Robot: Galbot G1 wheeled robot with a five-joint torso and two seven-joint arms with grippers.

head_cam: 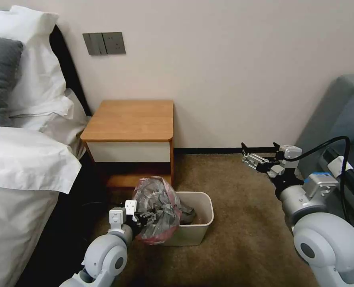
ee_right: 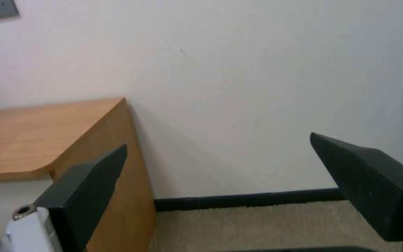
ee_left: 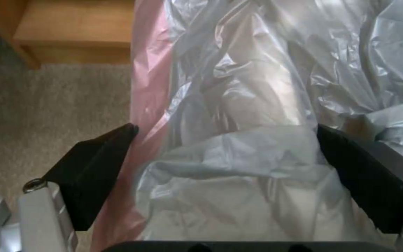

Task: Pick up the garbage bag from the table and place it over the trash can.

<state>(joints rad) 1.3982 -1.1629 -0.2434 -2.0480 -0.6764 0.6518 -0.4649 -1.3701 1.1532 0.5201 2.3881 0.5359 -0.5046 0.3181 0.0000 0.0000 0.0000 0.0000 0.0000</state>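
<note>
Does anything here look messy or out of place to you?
Yes: the garbage bag is a crumpled heap bunched over the left end of the trash can, not spread around its rim. The left pincer is open, with bag plastic between its fingers. The right pincer hangs open and empty over the carpet.

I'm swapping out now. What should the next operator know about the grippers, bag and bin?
Left gripper: open, fingers on either side of the bag, at the bin's left rim.
Right gripper: open, empty, idle above the carpet right of the table.
Done: bag is off the table, bunched over the bin's left side.
Left: spread the bag over the rim.
</note>
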